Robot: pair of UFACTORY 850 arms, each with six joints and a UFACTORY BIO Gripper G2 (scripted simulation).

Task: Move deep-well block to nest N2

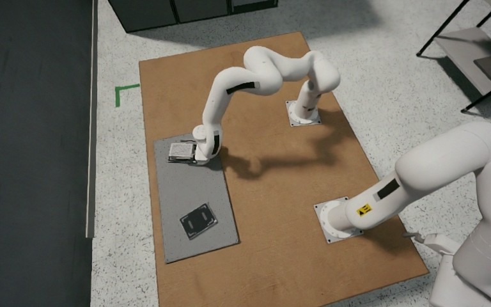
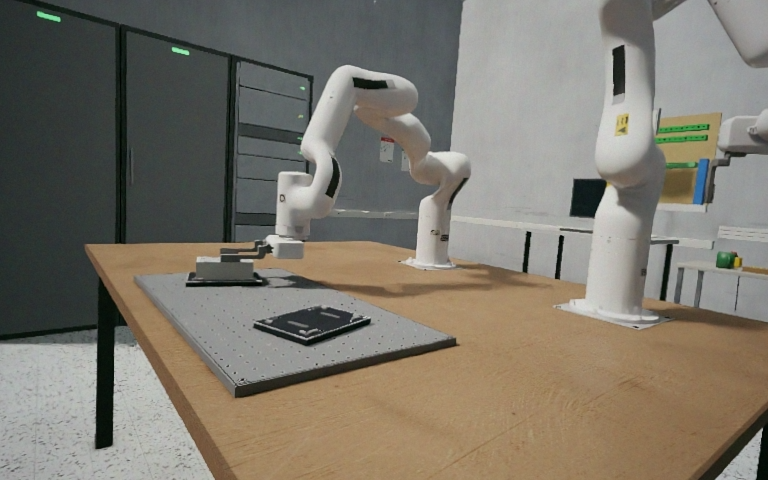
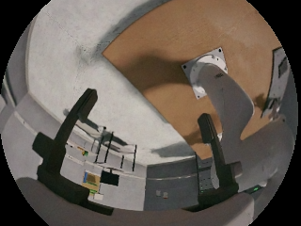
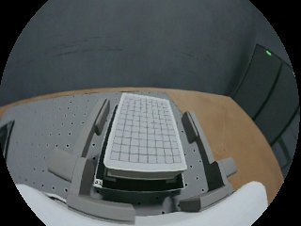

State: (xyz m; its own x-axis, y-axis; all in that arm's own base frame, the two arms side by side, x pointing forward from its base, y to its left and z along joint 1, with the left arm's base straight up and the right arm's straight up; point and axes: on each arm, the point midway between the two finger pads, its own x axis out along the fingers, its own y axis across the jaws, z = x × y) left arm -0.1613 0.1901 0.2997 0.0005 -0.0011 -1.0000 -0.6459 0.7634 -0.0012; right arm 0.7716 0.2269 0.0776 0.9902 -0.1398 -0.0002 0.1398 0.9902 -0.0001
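The white deep-well block (image 1: 181, 149) (image 2: 218, 271) (image 4: 146, 137) sits in the dark nest N1 (image 2: 195, 283) (image 4: 115, 186). Its cut-off corner is not clear to me. The dark nest N2 (image 1: 198, 221) (image 2: 311, 326) is empty and turned at an angle to N1. My right gripper (image 1: 183, 151) (image 2: 223, 254) (image 4: 146, 113) is partly open, its fingers along both long sides of the block at about the height of its upper part. A gap shows on each side in the right wrist view. My left gripper (image 2: 714, 164) (image 3: 148, 107) is wide open and empty, far from the nests.
Both nests are on the grey perforated board (image 1: 188, 188) (image 2: 226, 350) (image 4: 52, 122), on the brown table (image 1: 275, 202) (image 2: 453, 407). The left arm's base (image 1: 338, 220) (image 2: 614, 314) stands on the N2 side. The left gripper is beyond the table's edge.
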